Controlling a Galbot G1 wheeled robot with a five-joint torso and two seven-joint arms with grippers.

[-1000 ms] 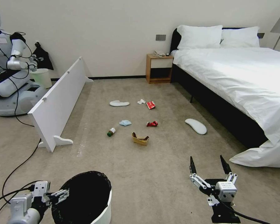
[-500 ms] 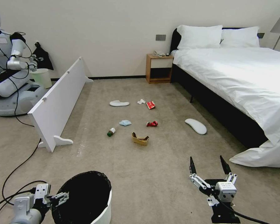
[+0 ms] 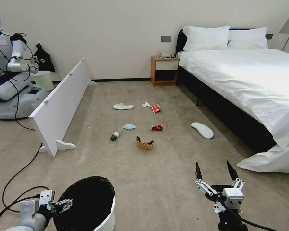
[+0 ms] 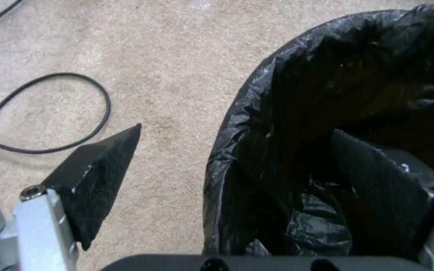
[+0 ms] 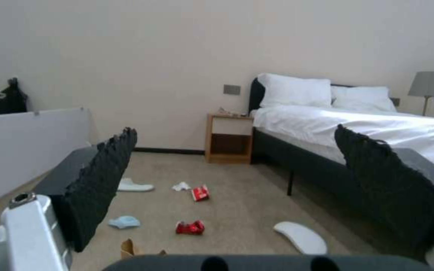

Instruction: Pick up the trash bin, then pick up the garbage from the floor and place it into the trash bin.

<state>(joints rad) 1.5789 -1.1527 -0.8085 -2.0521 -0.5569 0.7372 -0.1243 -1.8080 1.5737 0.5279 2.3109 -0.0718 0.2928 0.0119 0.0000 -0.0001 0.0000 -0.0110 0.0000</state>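
Note:
The trash bin [image 3: 99, 180], white with a black bag over its rim, stands at the lower left of the head view. My left gripper [image 3: 66, 203] is open and straddles the bin's rim [image 4: 237, 130]: one finger [image 4: 101, 177] hangs outside over the carpet, the other [image 4: 378, 195] is inside the bag. The garbage lies mid-floor: a brown paper [image 3: 144, 143], a bottle [image 3: 114, 136], a blue cloth [image 3: 129, 126], a red can [image 3: 157, 127], a red-white packet [image 3: 155, 108], a tissue [image 3: 145, 104] and two white slippers [image 3: 123, 106] [image 3: 202, 130]. My right gripper [image 3: 213, 166] is open above bare carpet, holding nothing.
A white board [image 3: 59, 106] stands on edge at the left, with another robot [image 3: 9, 73] and a pale bin [image 3: 43, 79] behind it. A black cable [image 3: 19, 173] loops near my left arm. The bed [image 3: 247, 80] and nightstand [image 3: 164, 70] bound the right side.
My left gripper has sunk a little lower at the bin's rim. The right arm, the bin and the litter have not moved.

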